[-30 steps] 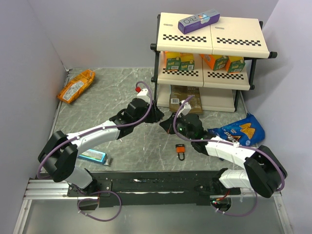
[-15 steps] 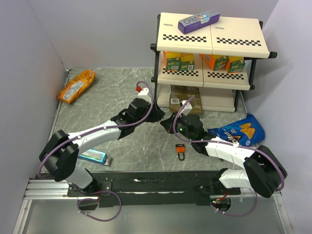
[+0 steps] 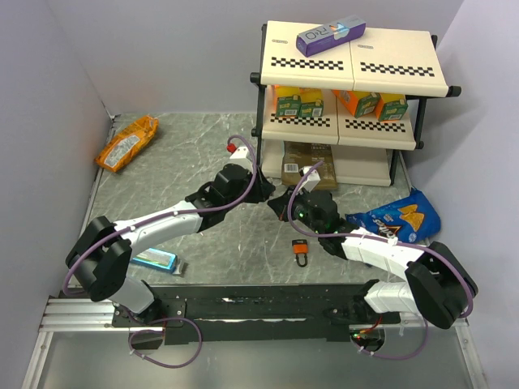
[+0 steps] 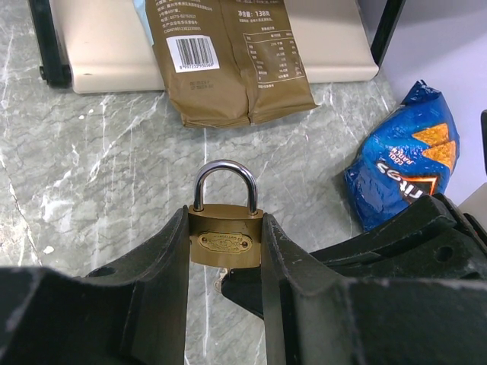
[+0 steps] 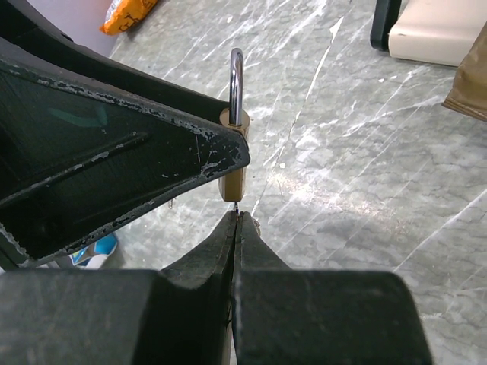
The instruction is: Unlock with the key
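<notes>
L fingers (image 4: 163, 258) clamped on small brass padlock (image 4: 225, 242), one finger per side; padlock upright, silver shackle sticking up past tips. R fingers (image 5: 217, 245) pinched tight together just under padlock base; thin silvery blade of tiny key (image 5: 237, 205) pokes from tips, touching padlock underside; key head hidden. Orange-red padlock w/ black shackle (image 3: 300, 250) flat on grey marble table (image 4: 91, 152), in front of R fingers, apart.

My left arm (image 3: 162, 223): stretched forward, angled inward to the middle.
My left pincer (image 4: 224, 228): fingers clamped on the brass padlock (image 4: 224, 242).
My right arm (image 3: 373, 247): reaching inward, meeting the left.
My right pincer (image 5: 237, 220): fingers pressed together, pinching the key (image 5: 237, 205).
</notes>
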You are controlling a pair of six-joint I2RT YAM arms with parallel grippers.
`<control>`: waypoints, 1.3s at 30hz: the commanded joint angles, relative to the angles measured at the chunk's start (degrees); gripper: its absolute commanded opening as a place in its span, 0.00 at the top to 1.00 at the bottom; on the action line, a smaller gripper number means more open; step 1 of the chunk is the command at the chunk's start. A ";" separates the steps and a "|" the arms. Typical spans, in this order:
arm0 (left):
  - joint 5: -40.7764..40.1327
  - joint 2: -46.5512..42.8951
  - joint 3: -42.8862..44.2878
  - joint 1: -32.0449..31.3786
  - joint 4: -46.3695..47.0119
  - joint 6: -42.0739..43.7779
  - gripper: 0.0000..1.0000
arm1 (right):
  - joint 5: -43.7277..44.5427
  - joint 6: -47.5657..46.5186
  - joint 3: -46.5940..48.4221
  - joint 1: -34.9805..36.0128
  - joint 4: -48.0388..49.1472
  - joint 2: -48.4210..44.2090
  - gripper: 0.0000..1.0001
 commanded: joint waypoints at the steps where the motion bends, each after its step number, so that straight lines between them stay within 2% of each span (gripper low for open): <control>1: 8.39 0.93 0.06 -3.88 -5.94 -0.76 0.99 | 7.85 -0.31 4.35 -3.58 13.63 -2.33 1.00; 10: 8.83 1.28 -0.11 -4.41 -5.59 -0.94 0.99 | 5.65 0.58 3.73 -4.55 15.91 -2.51 1.00; 19: 9.80 1.54 -0.20 -4.50 -5.24 -1.55 0.99 | 6.79 0.66 2.41 -4.38 18.64 -2.69 1.00; 34: 11.91 2.42 -0.55 -4.59 -4.71 -3.31 0.99 | 11.18 -1.53 2.41 -4.55 31.02 -1.72 1.00; 39: 12.26 2.42 -0.64 -4.67 -4.45 -3.40 0.99 | 10.75 -1.36 2.85 -4.82 30.25 -2.25 1.00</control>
